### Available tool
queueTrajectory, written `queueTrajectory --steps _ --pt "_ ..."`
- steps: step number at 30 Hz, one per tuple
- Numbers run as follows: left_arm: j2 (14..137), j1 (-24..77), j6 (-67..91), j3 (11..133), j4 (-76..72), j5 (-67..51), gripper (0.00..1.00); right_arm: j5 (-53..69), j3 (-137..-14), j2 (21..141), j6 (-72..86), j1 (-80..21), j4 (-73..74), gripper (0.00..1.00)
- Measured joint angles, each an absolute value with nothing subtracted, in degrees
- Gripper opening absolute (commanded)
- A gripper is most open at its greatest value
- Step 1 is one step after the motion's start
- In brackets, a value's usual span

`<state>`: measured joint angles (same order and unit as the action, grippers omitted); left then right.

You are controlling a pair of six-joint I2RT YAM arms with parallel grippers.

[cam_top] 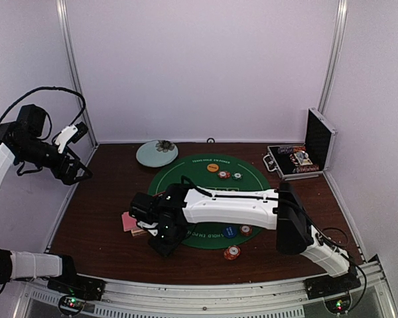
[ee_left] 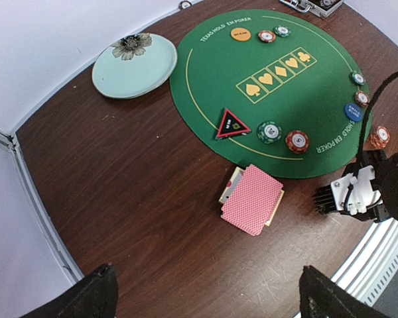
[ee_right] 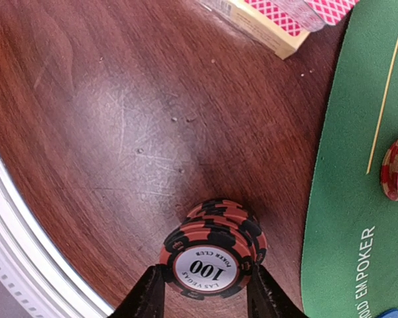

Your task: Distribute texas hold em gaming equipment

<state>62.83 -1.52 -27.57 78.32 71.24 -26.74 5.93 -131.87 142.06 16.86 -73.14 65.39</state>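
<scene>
Chip stack (ee_right: pixel 212 232) marked "100 LAS VEGAS POKER CLUB" pinched by right pincer (ee_right: pixel 205 270); left pincer (ee_left: pixel 207 288) spread.

Soft, even light is cast from above; the white walls (cam_top: pixel 199 66) are tinted pale lilac. A dull glare is seen on the scratched brown table (ee_right: pixel 119 152). The chip stack (ee_right: pixel 212 255) is rendered sharp; straight edges are bowed in the wrist views

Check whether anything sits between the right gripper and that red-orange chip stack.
Nothing visible does. The right gripper has a finger on each side of the red-orange chip stack, which sits on bare table beside the green mat.
</scene>
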Motion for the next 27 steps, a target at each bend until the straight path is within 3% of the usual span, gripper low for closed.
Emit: queueTrajectory --steps 7,27 --pt "62.8 -1.5 -27.6 78.3 71.2 -26.8 0.97 5.6 -132.0 142.1 16.9 -72.8 65.4 0.33" --pt "62.8 -1.5 -27.6 78.3 71.2 -26.7 0.97 3.5 -132.1 135.3 16.9 -68.2 65.6 0.31"
